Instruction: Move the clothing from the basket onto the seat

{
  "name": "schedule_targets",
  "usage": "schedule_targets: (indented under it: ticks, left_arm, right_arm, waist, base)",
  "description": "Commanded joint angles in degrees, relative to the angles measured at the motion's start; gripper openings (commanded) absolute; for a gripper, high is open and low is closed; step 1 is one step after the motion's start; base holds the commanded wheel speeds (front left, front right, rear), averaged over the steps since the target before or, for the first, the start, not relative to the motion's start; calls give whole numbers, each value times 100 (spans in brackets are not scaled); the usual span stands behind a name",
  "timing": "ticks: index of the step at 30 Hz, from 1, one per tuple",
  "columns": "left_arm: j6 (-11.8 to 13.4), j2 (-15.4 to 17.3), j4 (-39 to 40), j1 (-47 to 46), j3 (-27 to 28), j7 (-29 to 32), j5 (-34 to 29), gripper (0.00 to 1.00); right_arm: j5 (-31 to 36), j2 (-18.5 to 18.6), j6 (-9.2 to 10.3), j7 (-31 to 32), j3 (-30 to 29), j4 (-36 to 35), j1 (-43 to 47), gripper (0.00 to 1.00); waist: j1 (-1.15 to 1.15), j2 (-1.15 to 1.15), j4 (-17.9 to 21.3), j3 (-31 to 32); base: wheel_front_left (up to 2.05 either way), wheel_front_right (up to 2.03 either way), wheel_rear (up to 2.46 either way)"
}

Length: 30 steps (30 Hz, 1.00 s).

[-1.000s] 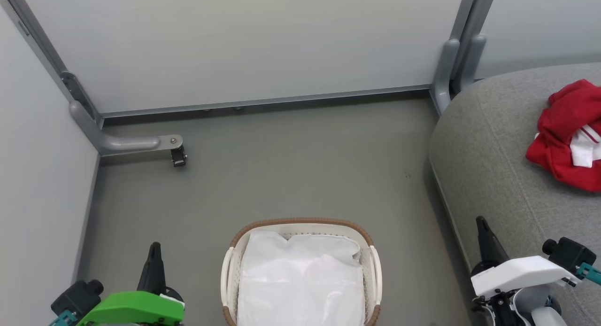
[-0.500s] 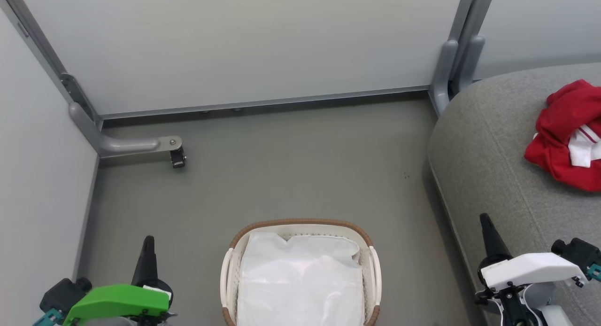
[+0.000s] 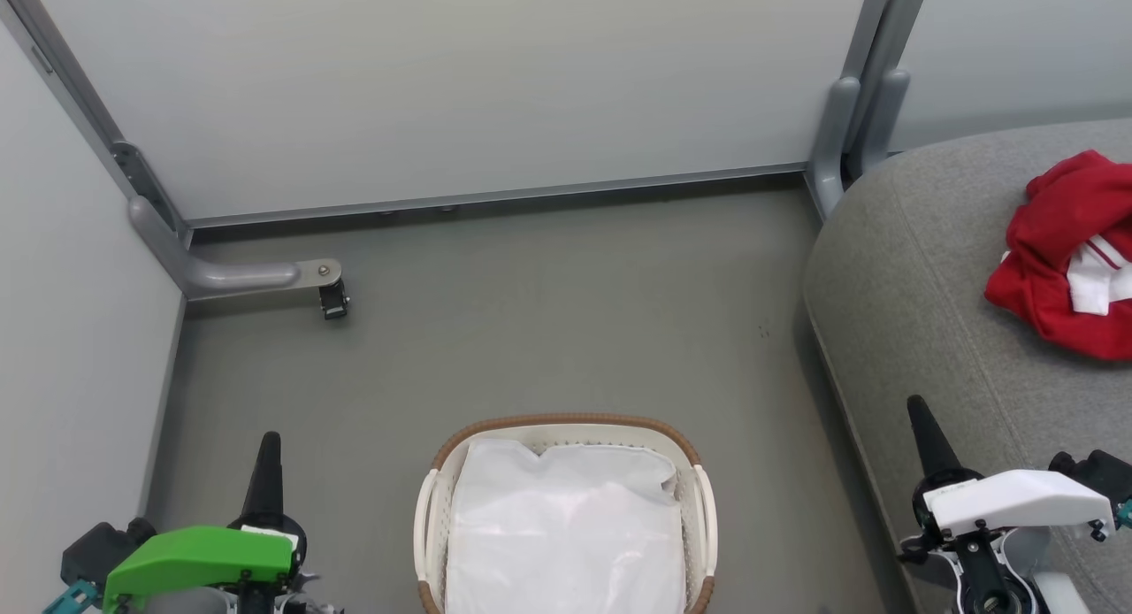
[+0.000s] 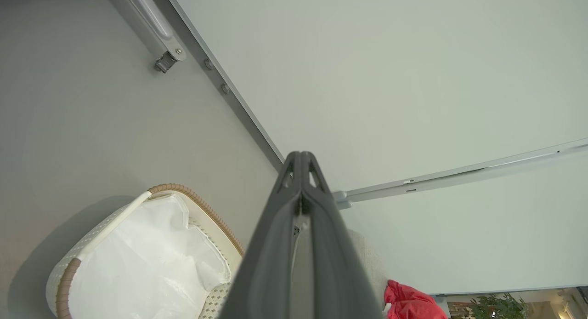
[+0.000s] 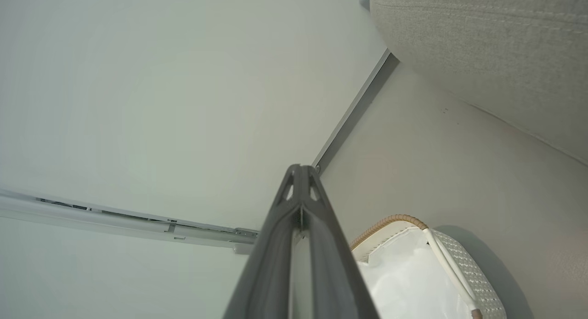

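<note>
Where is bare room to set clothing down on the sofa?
The sofa is bare between its rounded edge and the red jersey. The floor between basket and sofa is free. Crowded: the basket, under a white sheet.

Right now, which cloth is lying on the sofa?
The red jersey with white trim, crumpled on the grey sofa. The plain white sheet is elsewhere: it fills the laundry basket on the floor.

The left end effector (image 4: 301,162) is pointing up the frame, its fingers pressing together with nothing between them. The laundry basket (image 4: 197,203) is sitting on the grey floor (image 4: 92,126) at lower left, with a white sheet (image 4: 147,259) lying inside. The red clothing (image 4: 411,305) is showing at the bottom right edge, and a potted plant (image 4: 498,306) is sitting further right.
</note>
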<state>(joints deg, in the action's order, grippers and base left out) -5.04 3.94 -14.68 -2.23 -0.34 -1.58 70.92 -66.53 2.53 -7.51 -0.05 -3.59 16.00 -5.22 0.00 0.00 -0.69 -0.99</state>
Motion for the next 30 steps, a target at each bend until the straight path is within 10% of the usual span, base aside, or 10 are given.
schedule_targets:
  ticks: [1, 30]
  left_arm:
    - [-40, 29, 68, -162, 37, 45, 134, 0]
    - [-166, 13, 75, -329, 348, 440, 1410, 0]
  right_arm:
    - [-157, 32, 1, 38, -42, -79, -81, 0]
    - [-1598, 43, 2, 412, -201, -160, -119, 0]
  waist:
    - [0, 0, 2, 2]
    - [0, 0, 38, 44]
  base:
    - [0, 0, 0]
    - [0, 0, 0]
